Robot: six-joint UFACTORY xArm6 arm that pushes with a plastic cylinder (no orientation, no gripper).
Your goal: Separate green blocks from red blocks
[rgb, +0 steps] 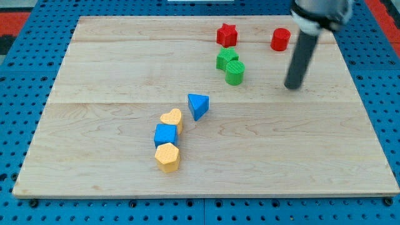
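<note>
On the table [94,144], my tip [292,87] stands free, touching nothing, right of the green cylinder [235,73]. No pincer here. Green pieces sit just below the red star [226,34]; better to swing above them and push downward.
</note>
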